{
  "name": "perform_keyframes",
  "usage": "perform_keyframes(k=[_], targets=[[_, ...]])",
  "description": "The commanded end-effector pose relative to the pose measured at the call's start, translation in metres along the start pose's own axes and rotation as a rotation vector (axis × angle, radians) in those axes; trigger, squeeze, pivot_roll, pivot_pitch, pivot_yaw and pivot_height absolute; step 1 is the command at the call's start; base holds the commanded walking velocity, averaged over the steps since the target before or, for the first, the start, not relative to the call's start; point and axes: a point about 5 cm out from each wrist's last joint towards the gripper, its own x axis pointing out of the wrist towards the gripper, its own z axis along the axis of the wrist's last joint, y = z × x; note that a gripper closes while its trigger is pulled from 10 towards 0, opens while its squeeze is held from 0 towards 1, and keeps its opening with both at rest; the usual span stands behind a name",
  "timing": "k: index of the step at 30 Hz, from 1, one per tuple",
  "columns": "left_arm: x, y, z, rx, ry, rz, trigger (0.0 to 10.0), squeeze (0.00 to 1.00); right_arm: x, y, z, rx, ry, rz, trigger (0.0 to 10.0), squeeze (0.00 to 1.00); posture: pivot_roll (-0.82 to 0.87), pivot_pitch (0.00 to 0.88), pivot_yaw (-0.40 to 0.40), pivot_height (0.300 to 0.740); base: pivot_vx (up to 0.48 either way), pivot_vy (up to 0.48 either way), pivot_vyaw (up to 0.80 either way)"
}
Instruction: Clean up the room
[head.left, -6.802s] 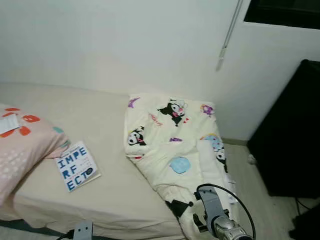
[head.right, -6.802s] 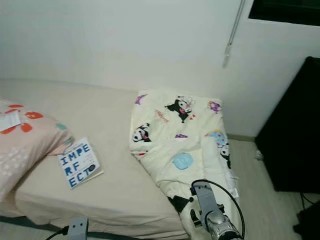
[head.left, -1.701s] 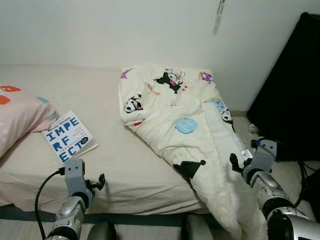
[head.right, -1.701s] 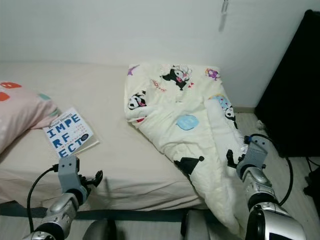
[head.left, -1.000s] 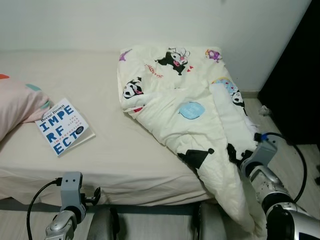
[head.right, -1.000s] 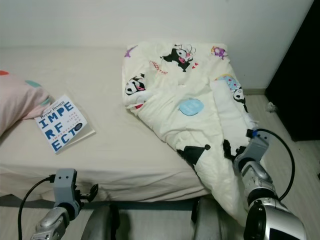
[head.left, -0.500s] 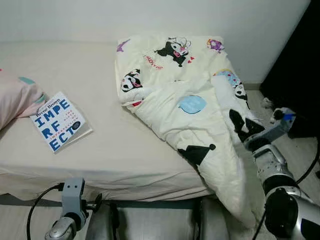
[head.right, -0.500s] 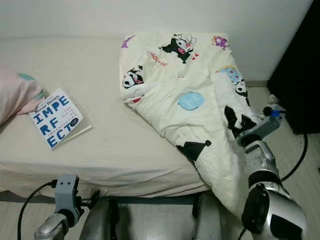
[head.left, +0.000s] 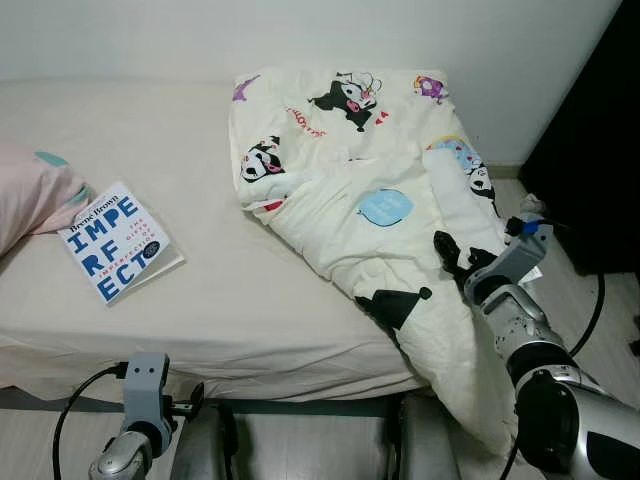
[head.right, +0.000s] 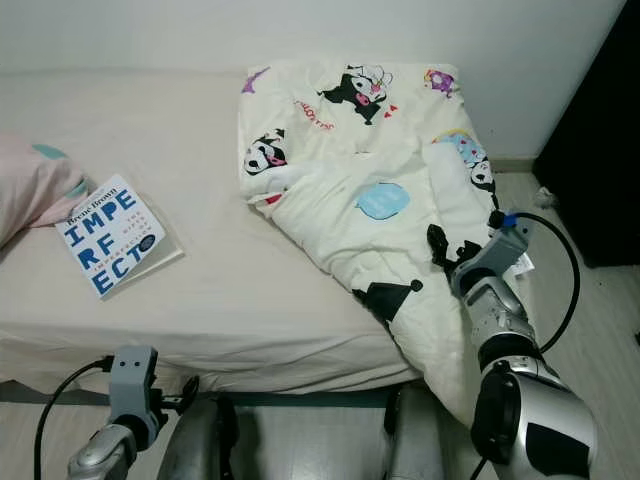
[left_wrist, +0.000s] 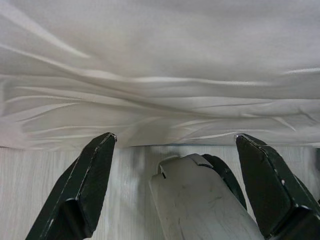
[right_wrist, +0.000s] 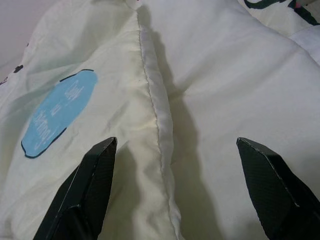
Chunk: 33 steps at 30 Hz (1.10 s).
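Quilt (head.left: 375, 215): cream, cartoon-printed, crumpled, trailing off the bed's (head.left: 250, 310) foot-side edge. Right pincer (head.right: 448, 250): spread wide over its drooping fold. Left pincer (left_wrist: 172, 172): wide, below the mattress edge.

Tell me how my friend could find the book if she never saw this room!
Start at the big bed with the cream sheet. At one end lies a pink pillow; at the other, a cartoon blanket. The book lies flat on the sheet right beside the pillow, and it alone has big blue letters on a white cover.
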Motion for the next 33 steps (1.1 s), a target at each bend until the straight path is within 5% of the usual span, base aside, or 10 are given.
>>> perform_keyframes(k=[1,2,3,4,5,18,25,26,31,33], targets=[[-0.006,0.004,-0.008,-0.017,0.031,0.017,10.0,0.00,0.000,0.003,-0.009,0.013,0.042,0.009,10.0,0.00,0.07,0.247,-0.004,0.493,0.000,0.000,0.00],[-0.005,0.007,-0.006,-0.019,0.024,0.026,10.0,0.00,0.001,0.008,-0.010,0.013,0.040,0.051,8.2,0.00,0.07,0.246,-0.005,0.493,0.000,0.000,0.00],[-0.005,0.008,-0.004,-0.021,0.018,0.032,10.0,0.00,0.002,0.013,-0.010,0.006,0.033,0.100,3.0,0.00,0.07,0.246,-0.005,0.493,0.000,0.000,0.00],[-0.005,0.008,-0.004,-0.021,0.018,0.032,10.0,0.00,0.002,0.013,-0.010,0.006,0.033,0.100,3.0,0.00,0.07,0.246,-0.005,0.493,0.000,0.000,0.00],[-0.004,0.009,-0.003,-0.022,0.013,0.035,10.0,0.00,0.002,0.018,-0.011,-0.003,0.036,0.156,0.0,0.00,0.07,0.242,-0.006,0.493,0.000,0.000,0.00],[0.002,0.004,0.003,-0.035,0.002,0.040,10.0,0.00,0.000,0.024,-0.023,-0.109,0.153,0.243,0.0,0.00,0.05,0.220,-0.018,0.493,0.000,0.000,0.00],[0.003,0.003,0.003,-0.041,0.001,0.044,10.0,0.00,0.002,0.050,-0.030,-0.181,0.150,0.435,0.0,0.00,0.04,0.206,-0.022,0.493,0.000,0.000,0.00],[0.004,0.003,0.004,-0.047,-0.001,0.051,10.0,0.00,-0.008,0.095,-0.060,-0.253,0.234,0.777,0.0,0.00,0.03,0.184,-0.027,0.493,0.000,0.000,0.00],[0.006,0.004,0.006,-0.052,-0.008,0.061,10.0,0.00,-0.027,0.131,-0.090,-0.310,0.335,1.065,0.0,0.00,0.03,0.184,-0.031,0.493,0.000,0.000,0.00],[0.007,0.009,0.012,-0.054,-0.026,0.092,10.0,0.00,-0.053,0.149,-0.128,-0.431,0.488,1.270,0.0,0.00,0.03,0.176,-0.037,0.493,0.000,0.000,0.00]])
